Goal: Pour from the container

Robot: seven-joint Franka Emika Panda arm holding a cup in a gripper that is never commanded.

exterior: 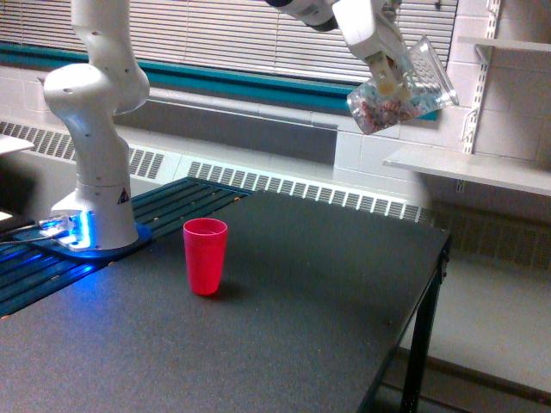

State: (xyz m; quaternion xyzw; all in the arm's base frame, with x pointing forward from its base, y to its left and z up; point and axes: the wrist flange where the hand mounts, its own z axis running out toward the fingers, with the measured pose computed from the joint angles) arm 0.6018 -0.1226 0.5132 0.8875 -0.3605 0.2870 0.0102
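I have the gripper (389,79) clamped on the container (403,84) at the upper right of the frame, high above the table (344,292). It is tilted well over, the pinkish pieces gathered at its lower end. The red cup (205,255) stands upright at lower left of centre, well apart from it. To pour cleanly, I judge I should bring the mouth above that cup first, then tip slowly.
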